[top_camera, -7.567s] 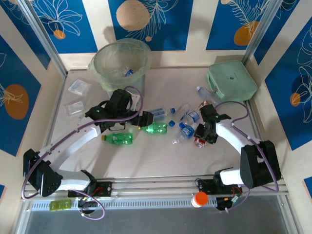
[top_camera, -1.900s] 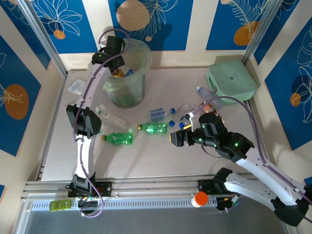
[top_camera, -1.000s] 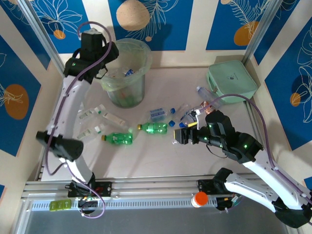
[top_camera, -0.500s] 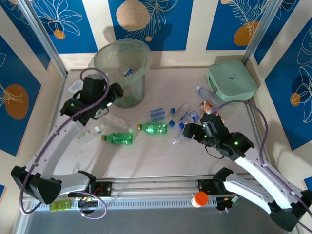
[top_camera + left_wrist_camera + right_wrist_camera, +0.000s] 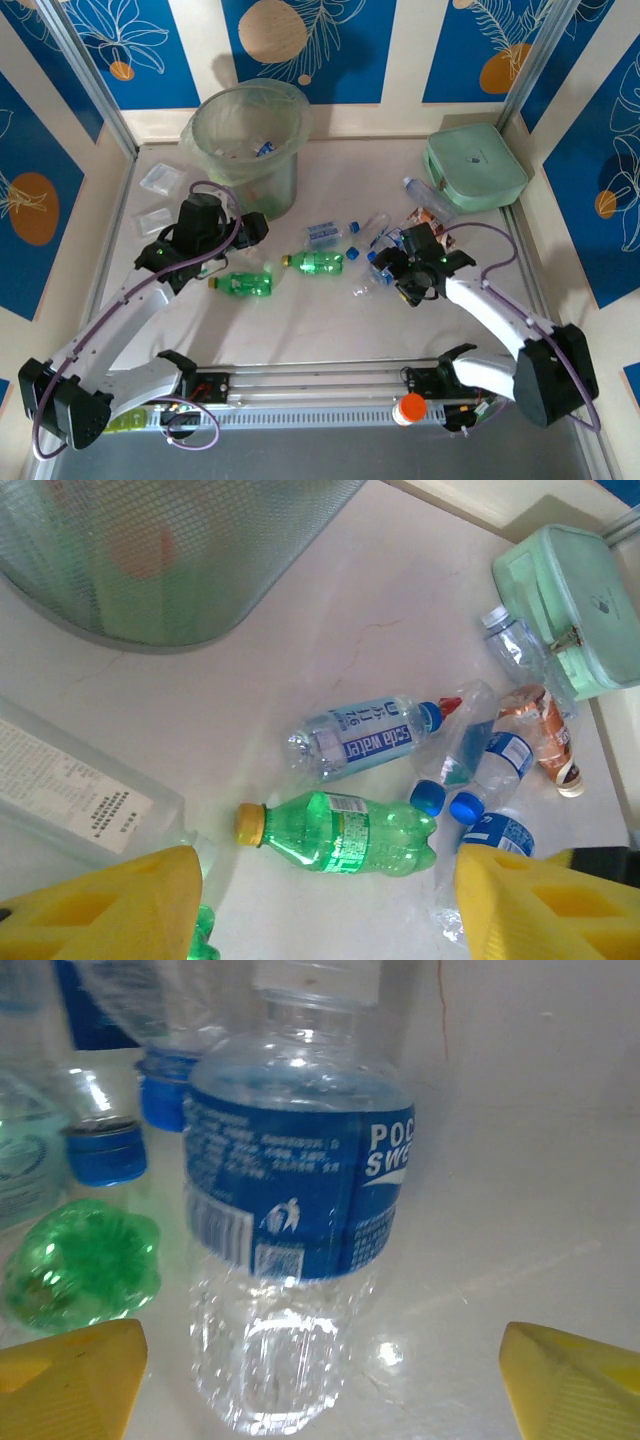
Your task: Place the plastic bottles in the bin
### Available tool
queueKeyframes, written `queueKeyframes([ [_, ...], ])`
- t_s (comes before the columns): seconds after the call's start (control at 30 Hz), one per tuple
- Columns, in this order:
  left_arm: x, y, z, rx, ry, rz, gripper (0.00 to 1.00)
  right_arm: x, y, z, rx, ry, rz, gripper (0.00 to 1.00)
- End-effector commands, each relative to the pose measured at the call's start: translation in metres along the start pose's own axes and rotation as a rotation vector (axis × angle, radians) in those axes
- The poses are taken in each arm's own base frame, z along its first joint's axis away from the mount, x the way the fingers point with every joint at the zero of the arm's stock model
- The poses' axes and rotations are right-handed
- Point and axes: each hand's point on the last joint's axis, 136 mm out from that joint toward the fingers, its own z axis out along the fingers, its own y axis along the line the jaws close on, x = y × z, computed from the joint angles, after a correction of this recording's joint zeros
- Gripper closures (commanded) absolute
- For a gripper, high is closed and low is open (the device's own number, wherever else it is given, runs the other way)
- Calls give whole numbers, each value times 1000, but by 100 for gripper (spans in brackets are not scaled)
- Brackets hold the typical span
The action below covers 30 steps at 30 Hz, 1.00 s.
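Observation:
The pale-green bin [image 5: 245, 130] stands at the back left with a few bottles inside. Several plastic bottles lie mid-table: two green ones [image 5: 247, 284] [image 5: 320, 262], a clear blue-labelled one [image 5: 325, 233], and a cluster by the right arm [image 5: 385, 242]. My left gripper [image 5: 258, 228] hangs open over the table in front of the bin; in its wrist view a green yellow-capped bottle [image 5: 340, 832] lies just ahead of the yellow fingers [image 5: 110, 905]. My right gripper [image 5: 393, 272] is open, and the base of a clear blue-labelled bottle [image 5: 290, 1210] lies between its fingertips [image 5: 70, 1375], ungripped.
A mint-green case [image 5: 475, 165] sits at the back right with a clear bottle [image 5: 425, 190] and a brown-labelled one [image 5: 432, 216] beside it. Flat clear packets [image 5: 162, 178] lie left of the bin. Side walls close in the table.
My left arm has swung down from the bin's rim to the table near the green bottles. My right gripper has moved into the bottle cluster and spread its fingers wider.

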Motion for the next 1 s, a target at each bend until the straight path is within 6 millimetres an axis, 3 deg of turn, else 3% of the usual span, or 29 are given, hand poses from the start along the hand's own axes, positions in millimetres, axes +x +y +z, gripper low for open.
queueKeyframes([
  [0.0, 1, -5, 4, 27, -3, 28, 33, -3, 17, 9, -34, 38, 59, 9],
  [0.23, -3, -3, 2, 9, -21, 26, 33, -8, 15, 36, 2, 71, 84, 13],
  [0.5, -2, -2, 2, 7, -18, 23, 33, -10, 8, 48, 21, 84, 88, 24],
  [0.73, -1, 0, 5, 3, -15, 23, 33, -9, 0, 41, 32, 72, 90, 33],
  [0.97, 4, -14, 8, 72, 11, 30, 27, 2, 3, 12, -67, 49, -20, 39],
])
